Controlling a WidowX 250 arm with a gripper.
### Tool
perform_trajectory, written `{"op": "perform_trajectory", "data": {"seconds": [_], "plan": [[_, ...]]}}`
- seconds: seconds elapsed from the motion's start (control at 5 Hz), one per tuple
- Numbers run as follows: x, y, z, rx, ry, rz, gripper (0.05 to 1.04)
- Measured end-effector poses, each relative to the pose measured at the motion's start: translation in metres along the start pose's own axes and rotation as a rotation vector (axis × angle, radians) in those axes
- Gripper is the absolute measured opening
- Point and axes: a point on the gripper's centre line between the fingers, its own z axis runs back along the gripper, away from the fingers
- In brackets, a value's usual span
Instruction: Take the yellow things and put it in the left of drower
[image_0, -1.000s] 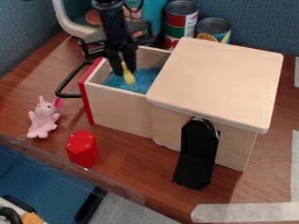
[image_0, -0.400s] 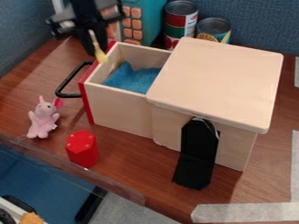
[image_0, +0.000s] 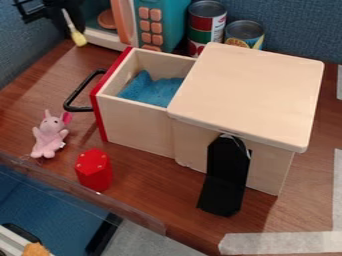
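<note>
At the upper left, my gripper (image_0: 65, 22) is shut on the yellow thing (image_0: 79, 38), a small brush-like piece with a pale handle and its yellow end hanging down. It is left of the toy microwave and beyond the drawer's black handle. The wooden drawer (image_0: 137, 115), with a red front, stands pulled out to the left of its wooden box (image_0: 250, 90). A blue cloth lies inside the drawer.
A pink plush toy (image_0: 49, 134) and a red hexagonal block (image_0: 93, 170) are at the left front. A black piece (image_0: 226, 175) leans on the box. Behind stand two cans (image_0: 207, 25) and a teal microwave (image_0: 162, 22). A clear barrier runs along the front edge.
From over the drawer, my gripper has moved up and left past the drawer's red front, carrying the yellow thing with it. The drawer and the toys have stayed put.
</note>
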Motion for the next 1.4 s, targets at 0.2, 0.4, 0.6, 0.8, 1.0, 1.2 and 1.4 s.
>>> {"op": "perform_trajectory", "data": {"seconds": [0.2,0.4,0.6,0.8,1.0,1.2,1.4], "plan": [[0.027,0.017,-0.026,0.034,0.026,0.064,0.153],[0.047,0.028,-0.048,0.082,0.008,0.084,0.153],[0.057,0.037,-0.075,0.11,0.047,0.124,0.153],[0.06,0.049,-0.102,0.147,0.062,0.152,0.153],[0.063,0.057,-0.11,0.185,0.021,0.135,0.153],[0.064,0.065,-0.124,0.229,0.016,0.114,0.198],[0.064,0.067,-0.128,0.24,0.019,0.097,0.448]]}}
